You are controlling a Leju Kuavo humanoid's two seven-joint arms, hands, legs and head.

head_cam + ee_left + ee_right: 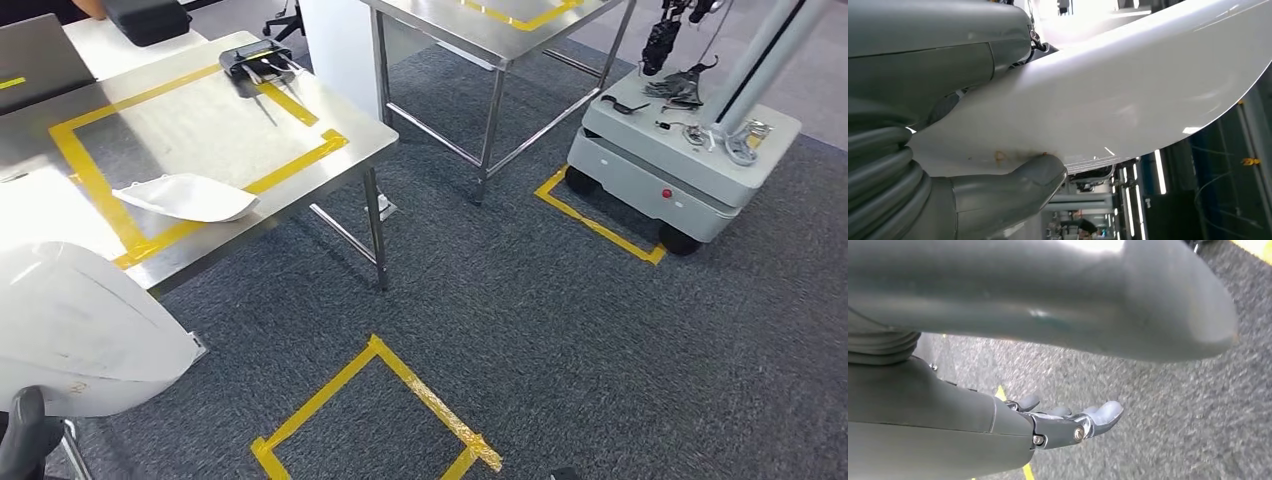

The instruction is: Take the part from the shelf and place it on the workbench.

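A large curved white part [80, 330] sits at the lower left of the head view, and my left hand [25, 435] grips it from below. In the left wrist view the thumb [1013, 185] presses the glossy white part [1128, 100] from one side while the rest of my left hand [908, 100] backs the other side. The steel workbench [200, 110], marked with a yellow tape rectangle, stands just ahead on the left. My right hand [1068, 422] hangs over the grey carpet with its fingers spread and nothing in them.
A second white part [190, 197] lies inside the tape rectangle on the workbench, and a black device [255, 65] sits at its far edge. Another steel table [480, 30] stands behind. A grey wheeled base [680, 150] is at the right. A yellow tape square [380, 400] marks the carpet.
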